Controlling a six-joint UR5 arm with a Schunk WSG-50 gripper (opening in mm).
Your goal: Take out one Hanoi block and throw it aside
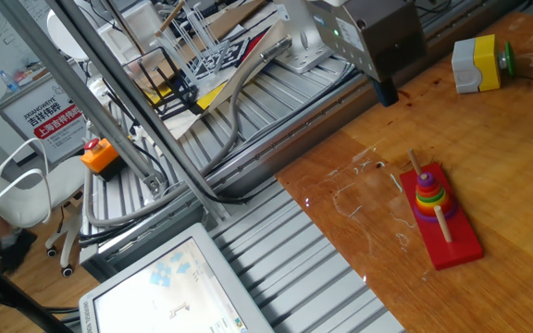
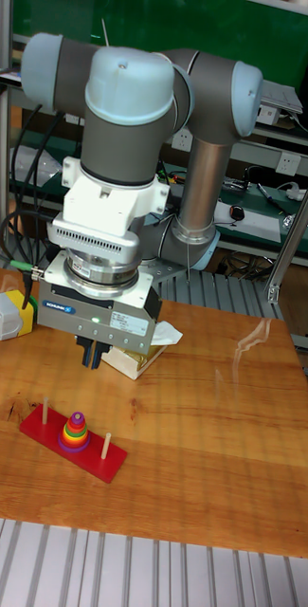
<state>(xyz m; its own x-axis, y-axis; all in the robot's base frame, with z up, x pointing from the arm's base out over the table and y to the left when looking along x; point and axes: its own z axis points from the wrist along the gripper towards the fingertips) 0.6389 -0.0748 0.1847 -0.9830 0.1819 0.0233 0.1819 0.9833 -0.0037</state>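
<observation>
The red peg base (image 1: 456,242) (image 2: 111,462) lies on the wooden table, with a stack of coloured rings on its middle peg. The Hanoi block, a purple ring (image 1: 415,211) (image 2: 74,446), shows at the bottom of that stack, under the green, yellow and red rings. My gripper (image 1: 381,93) (image 2: 93,359) hangs well above the table behind the base, touching nothing and holding nothing. Its two dark fingers (image 2: 89,355) show apart, with a narrow gap between them.
A yellow and grey box with a green button (image 1: 477,64) (image 2: 9,314) stands at the table's back corner. A light block (image 2: 135,358) lies behind the gripper. Metal rails, cables and a screen (image 1: 169,291) sit beyond the table's left edge.
</observation>
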